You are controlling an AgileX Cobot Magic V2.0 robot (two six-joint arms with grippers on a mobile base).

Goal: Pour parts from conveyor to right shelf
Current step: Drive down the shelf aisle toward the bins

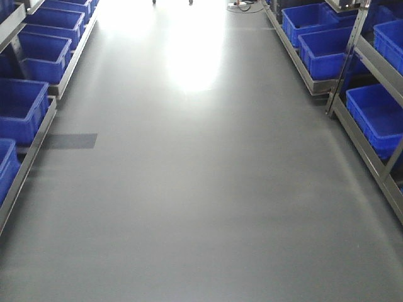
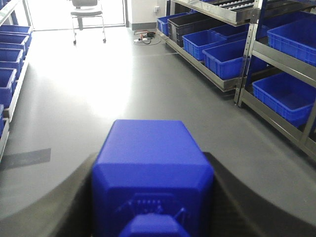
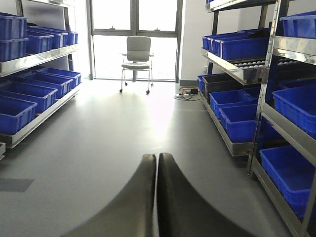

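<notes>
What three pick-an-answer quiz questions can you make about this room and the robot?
1. Where is the chair? A by the window B on a shelf C inside a bin
2. What colour is the part in the left jaws? A red B blue C yellow
3. How are the right jaws? A wide open B shut, empty C shut on a part
Answers: 1 A, it stands before the glass; 2 B, it is royal blue; 3 B, they meet with nothing between.
</notes>
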